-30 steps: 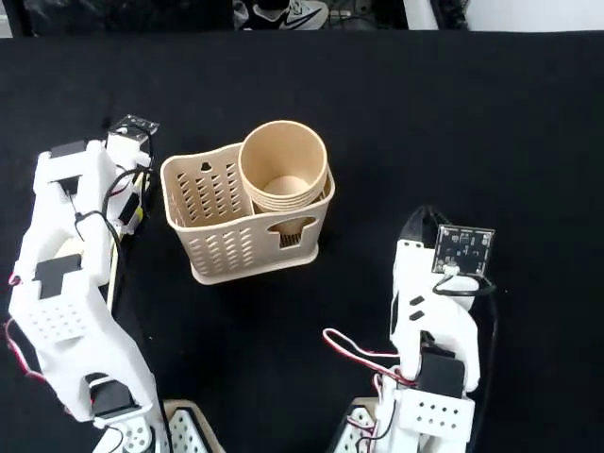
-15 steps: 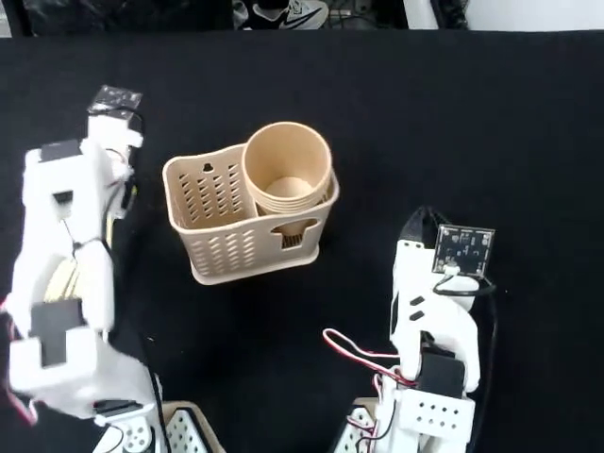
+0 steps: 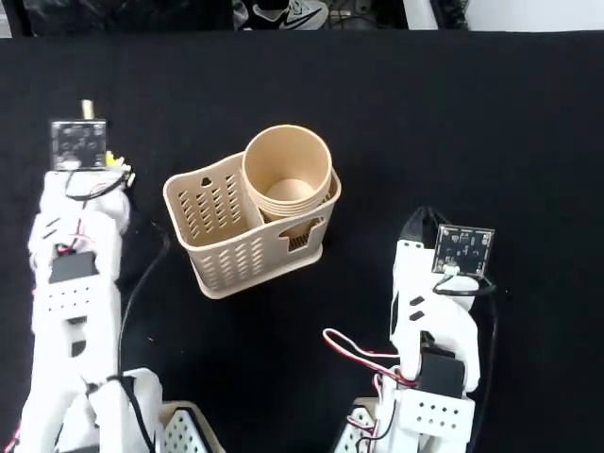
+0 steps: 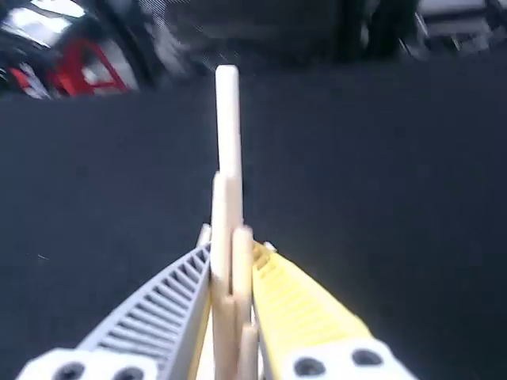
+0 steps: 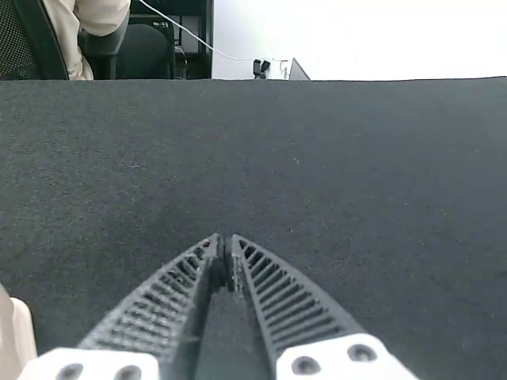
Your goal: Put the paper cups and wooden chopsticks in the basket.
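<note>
- Basket [image 3: 247,231]: a beige, perforated basket with two compartments is seen standing upright on the black bench [image 3: 453,113]; it is taken as the reference for all positions below.
- Paper cups [image 3: 288,170]: a nested stack is recorded inside the basket, in the compartment on the side nearer the right arm [image 3: 429,321]; the stack is upright, mouth upward, and its rim is seen to rise above the basket wall.
- Wooden chopsticks [image 4: 227,158]: a bundle is recorded outside the basket, off its perforated end on the side away from the cups; the sticks are clamped between the jaws of the left tool [image 4: 234,241] and project well past its tips; one stick is seen to reach farther than the others; the exact number cannot be told.
- Left tool: it is closed down on the chopsticks, the grey and yellow jaws being parted only by the width of the bundle; the left arm [image 3: 71,274] is placed beside the basket and apart from it.
- Right tool [image 5: 225,241]: the jaws are brought together with the tips touching; nothing is gripped; it is held over bare bench on the cup side of the basket, well apart from it.
</note>
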